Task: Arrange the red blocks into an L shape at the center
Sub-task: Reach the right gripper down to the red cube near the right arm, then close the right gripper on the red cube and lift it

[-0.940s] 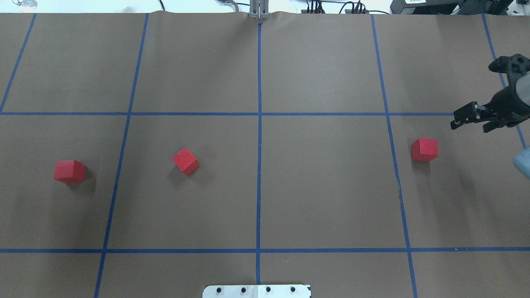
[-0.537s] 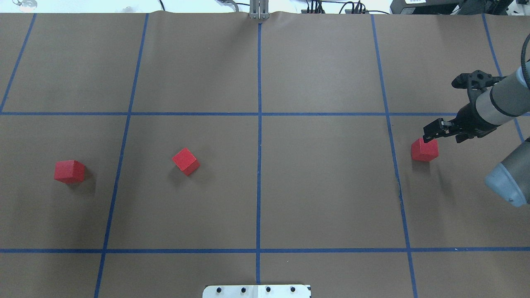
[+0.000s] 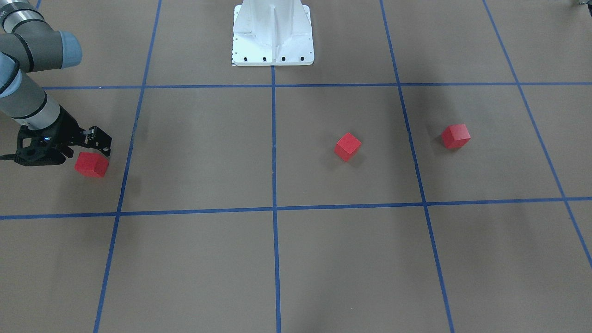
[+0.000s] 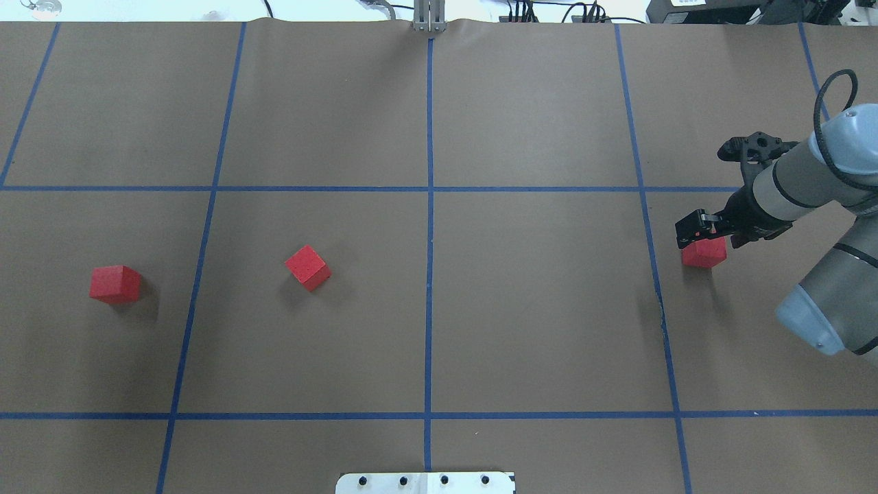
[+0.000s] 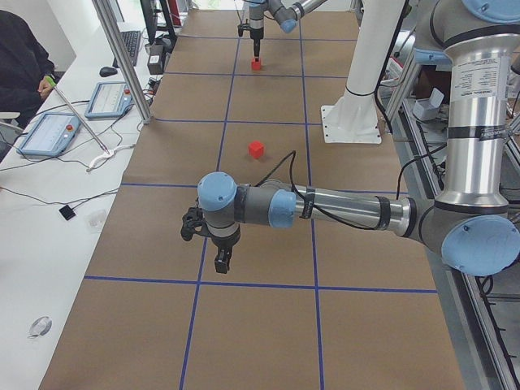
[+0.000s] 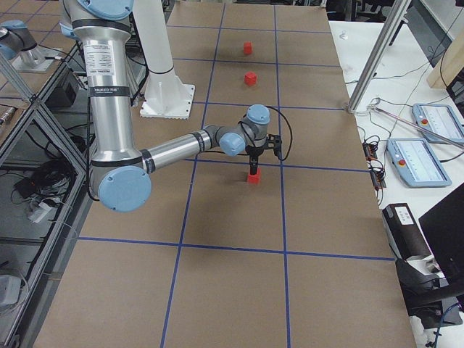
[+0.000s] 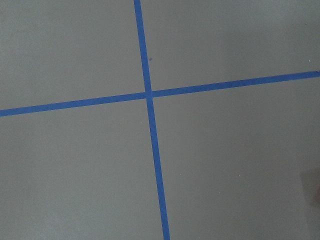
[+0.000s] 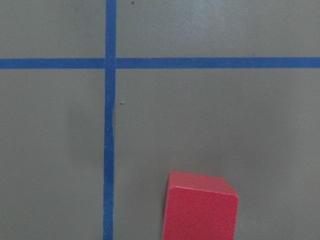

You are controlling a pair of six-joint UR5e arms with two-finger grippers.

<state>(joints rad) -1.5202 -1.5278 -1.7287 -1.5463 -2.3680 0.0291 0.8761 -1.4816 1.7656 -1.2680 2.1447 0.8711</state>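
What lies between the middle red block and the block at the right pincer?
Bare brown surface crossed by two blue tape lines, in the overhead view.

red blocks point(image 4: 307, 267), brown table point(image 4: 535, 309), blue tape grid point(image 4: 429, 309)

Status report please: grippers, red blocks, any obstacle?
Right gripper open, low over one red block, no grip yet. Left gripper: empty, unclear whether open or closed. Other two red blocks apart, none at center. Path unobstructed.

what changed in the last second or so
The right gripper swept in from the table's right edge toward the centre and now sits over the rightmost red block, jaws apart, not gripping it. That block, the middle red block and the leftmost red block stayed put.
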